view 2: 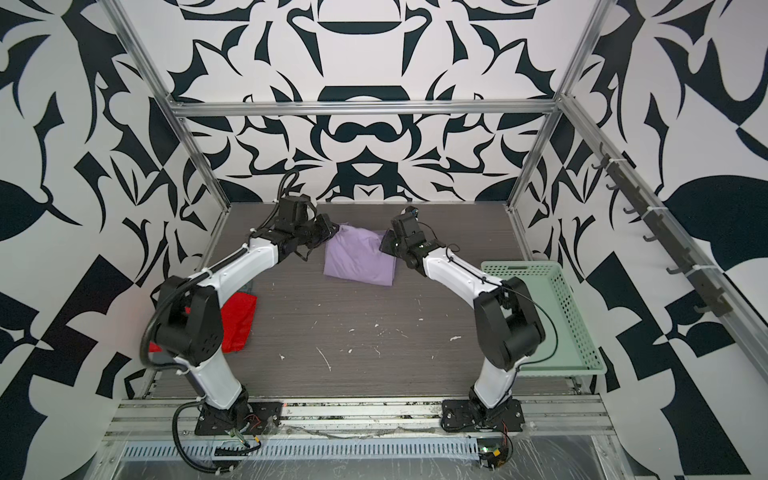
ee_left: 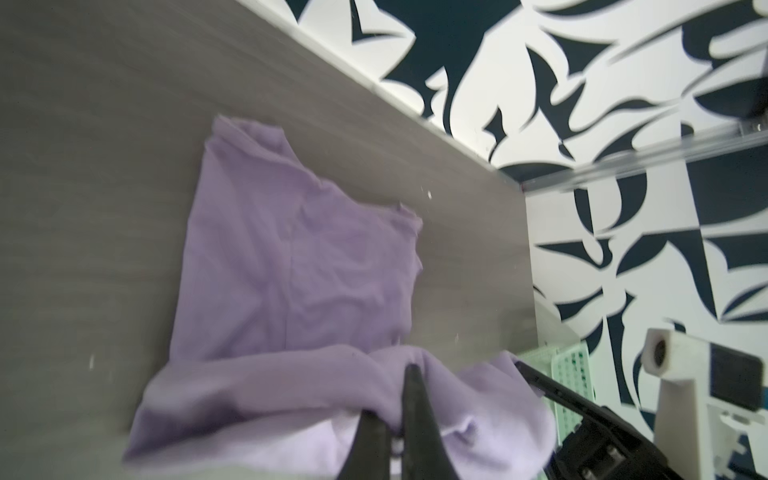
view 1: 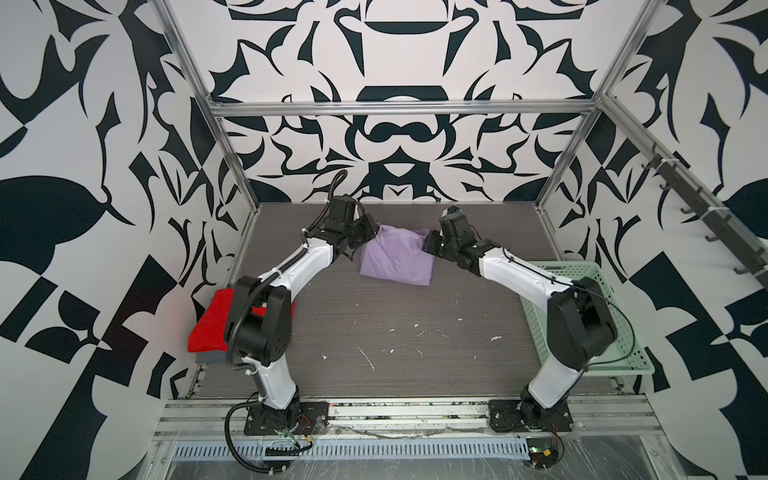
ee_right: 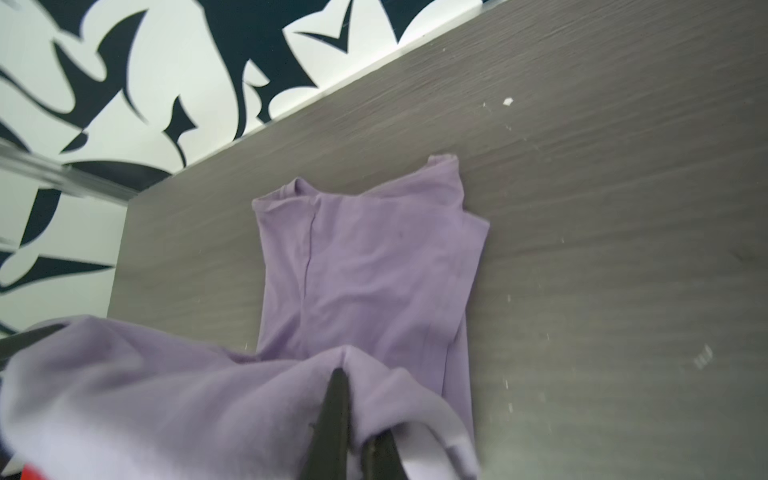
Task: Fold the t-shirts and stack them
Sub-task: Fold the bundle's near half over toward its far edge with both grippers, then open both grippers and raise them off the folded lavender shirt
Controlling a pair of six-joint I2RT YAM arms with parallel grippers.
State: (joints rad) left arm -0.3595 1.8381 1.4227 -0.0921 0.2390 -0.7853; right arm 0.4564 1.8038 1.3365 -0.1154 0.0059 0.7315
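- Both top views: we see bright, even, diffuse light w/ only faint soft shadows on the table (view 1: 395, 316).
- Wide-angle distortion at edges: frame posts (view 1: 237, 166) lean outward.
- Wrist views: we get motion blur; lavender t-shirt (ee_left: 299, 266) nearest the lens looks smeared.

Dark grey wood-grain desk (view 1: 395, 316), scuffed, w/ white specks (view 1: 368, 359) mostly front-middle. Lavender t-shirt (view 1: 397, 259) lies part-folded at far middle, its near side raised off the top. Left edge: red t-shirt (view 1: 210, 320) atop grey-blue t-shirt (view 1: 208, 358). Right edge: mint perforated basket (view 1: 623, 332).
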